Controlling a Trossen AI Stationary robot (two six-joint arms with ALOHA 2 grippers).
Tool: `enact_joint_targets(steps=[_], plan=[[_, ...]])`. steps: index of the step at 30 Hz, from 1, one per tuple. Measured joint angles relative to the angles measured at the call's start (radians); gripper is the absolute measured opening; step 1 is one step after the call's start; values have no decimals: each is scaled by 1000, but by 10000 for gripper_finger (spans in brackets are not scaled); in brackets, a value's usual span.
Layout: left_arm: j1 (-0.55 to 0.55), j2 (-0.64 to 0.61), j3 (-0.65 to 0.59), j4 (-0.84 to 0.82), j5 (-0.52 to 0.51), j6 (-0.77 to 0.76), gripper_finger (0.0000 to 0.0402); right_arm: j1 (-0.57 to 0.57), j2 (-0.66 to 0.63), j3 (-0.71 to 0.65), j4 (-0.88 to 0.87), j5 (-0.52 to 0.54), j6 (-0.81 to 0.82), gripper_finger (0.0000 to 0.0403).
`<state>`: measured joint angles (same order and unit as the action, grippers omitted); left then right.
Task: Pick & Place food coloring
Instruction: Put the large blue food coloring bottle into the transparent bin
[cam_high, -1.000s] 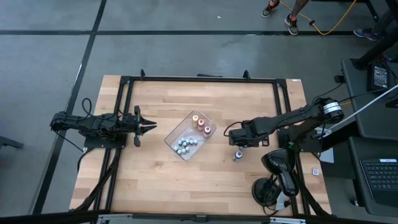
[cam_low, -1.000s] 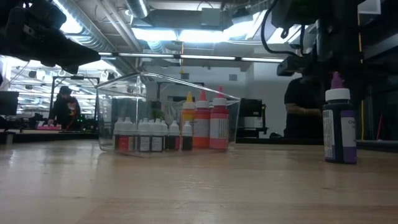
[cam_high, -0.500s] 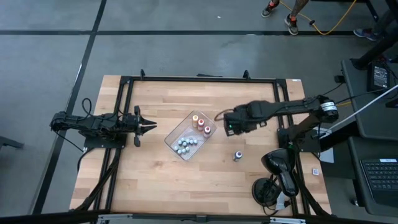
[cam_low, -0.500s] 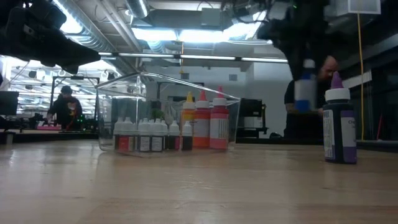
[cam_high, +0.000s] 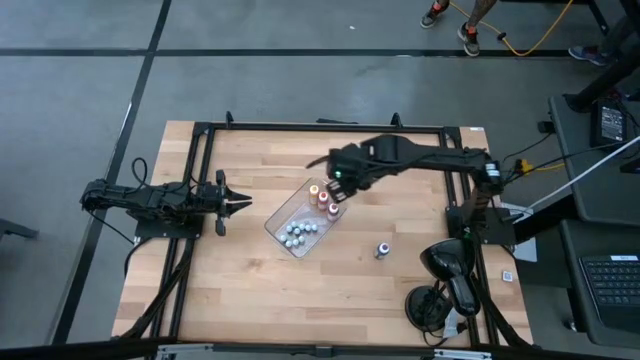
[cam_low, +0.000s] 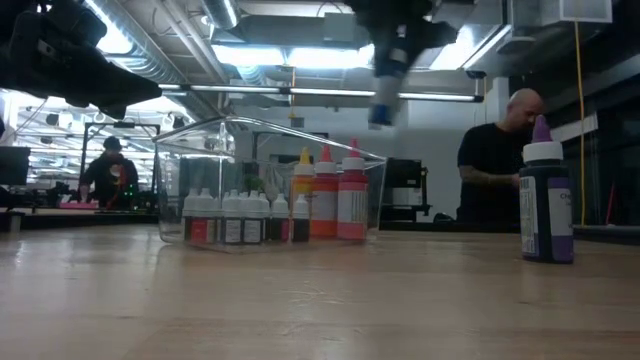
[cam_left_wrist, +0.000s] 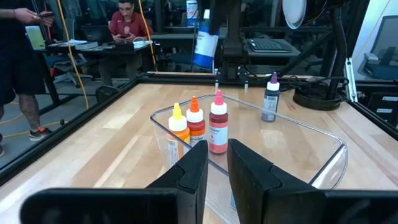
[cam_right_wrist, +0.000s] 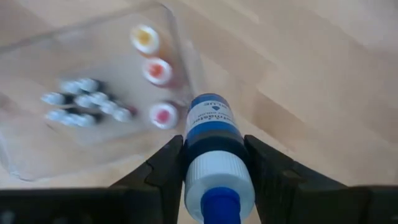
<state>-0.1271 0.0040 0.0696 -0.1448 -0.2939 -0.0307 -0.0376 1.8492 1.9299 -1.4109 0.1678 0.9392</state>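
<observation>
A clear tray (cam_high: 283, 215) in the middle of the table holds a yellow, an orange and a red food coloring bottle (cam_high: 323, 198) standing in a row. Several tiny white-capped bottles (cam_high: 300, 232) stand beside them. A purple bottle (cam_high: 382, 250) stands upright on the wood to the tray's right. My right gripper (cam_high: 340, 181) hangs high over the tray's far right corner, shut on a blue food coloring bottle (cam_right_wrist: 213, 134). My left gripper (cam_high: 245, 201) waits shut and level, left of the tray. My right gripper pinches the blue bottle between its two fingers (cam_right_wrist: 166, 163), which sit on the dark upper body (cam_right_wrist: 214, 148) just below the white cap. The fingers come from above, pointing steeply down. The bottle hangs lifted clear (cam_low: 382, 92), cap toward the wrist and base down.
A black rail frame (cam_high: 320, 127) borders the table. Black gear (cam_high: 447, 268) sits at the near right corner. Bare wood lies near and left of the tray. People (cam_low: 497, 160) show in the room beyond the table.
My right gripper has risen from beside the purple bottle. It has swung toward the table's left and far edge, rolling its wrist, and now stands over the tray's far right corner. The blue bottle has gone with it, lifted off the table.
</observation>
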Motion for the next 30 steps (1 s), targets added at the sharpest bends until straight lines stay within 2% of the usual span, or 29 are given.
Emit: enact_joint_targets(steps=[6, 12, 16, 30], plan=[[0, 0, 0, 0, 0, 0, 54, -1, 154, 242, 0, -5, -134, 149], [0, 0, 0, 0, 0, 0, 52, 1, 280, 423, 3, -43, -261, 149], [0, 0, 0, 0, 0, 0, 56, 2, 306, 408, 63, -104, -375, 149], [0, 0, 0, 0, 0, 0, 54, 2, 406, 408, 62, -165, -819, 149]])
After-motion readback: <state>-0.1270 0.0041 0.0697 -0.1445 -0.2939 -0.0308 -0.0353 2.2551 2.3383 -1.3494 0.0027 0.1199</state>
